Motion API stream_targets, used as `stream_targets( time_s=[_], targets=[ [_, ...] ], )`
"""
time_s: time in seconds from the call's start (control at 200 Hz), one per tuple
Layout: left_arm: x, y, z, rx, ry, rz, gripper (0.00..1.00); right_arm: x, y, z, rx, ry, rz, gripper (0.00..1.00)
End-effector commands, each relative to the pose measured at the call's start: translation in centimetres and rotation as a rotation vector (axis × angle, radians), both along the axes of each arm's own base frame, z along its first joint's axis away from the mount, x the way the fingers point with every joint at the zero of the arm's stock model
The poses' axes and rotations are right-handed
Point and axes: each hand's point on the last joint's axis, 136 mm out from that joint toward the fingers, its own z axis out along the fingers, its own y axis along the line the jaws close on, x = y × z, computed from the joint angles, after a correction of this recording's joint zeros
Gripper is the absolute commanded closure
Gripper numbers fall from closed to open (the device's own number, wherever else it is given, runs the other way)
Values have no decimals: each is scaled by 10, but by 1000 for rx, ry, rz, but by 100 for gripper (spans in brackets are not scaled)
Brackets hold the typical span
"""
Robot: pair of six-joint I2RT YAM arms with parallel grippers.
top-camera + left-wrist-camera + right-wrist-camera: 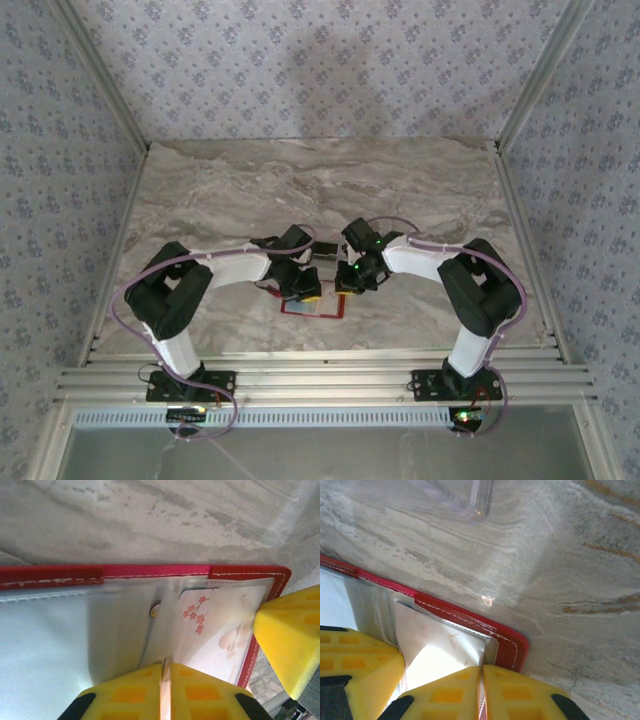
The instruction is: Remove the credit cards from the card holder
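The red card holder [338, 312] lies open on the marble table between the two arms, its clear sleeves facing up. In the left wrist view its red rim [150, 571] runs across the top, and a pale credit card [215, 635] printed with pink flowers sits in the right sleeve. My left gripper [166, 666] is closing on that card's thin near edge. My right gripper [481, 669] is slightly open over the holder's sleeve edge beside the red corner [510, 647], with the white card [435, 640] just left of it. From above both grippers [303, 292] [352, 285] meet over the holder.
A clear plastic piece [470, 500] lies on the table just beyond the holder. The two grippers crowd each other: the right finger [290, 640] shows in the left wrist view, the left finger [355, 665] in the right. Metal rails border the table.
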Motion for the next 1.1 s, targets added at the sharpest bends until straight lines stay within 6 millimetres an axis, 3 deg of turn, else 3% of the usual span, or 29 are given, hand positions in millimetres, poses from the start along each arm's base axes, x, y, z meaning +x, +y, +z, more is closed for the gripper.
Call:
stream_targets(
  time_s=[0.0, 0.265, 0.59, 0.949, 1.094],
  targets=[
    [3, 3, 6, -13, -20, 12, 90, -9, -13, -6, -64, 28, -19, 83],
    [2, -1, 5, -40, -16, 12, 93, -7, -10, 10, -45, -12, -36, 76],
    [3, -3, 5, -50, -12, 12, 94, -10, 3, -2, -53, 17, -2, 77],
    [5, 6, 9, -26, -33, 25, 96, -11, -4, -10, -91, 22, 4, 95],
    [7, 9, 17, -34, -52, 34, 97, -11, -9, -12, -108, 23, 0, 98]
  ],
)
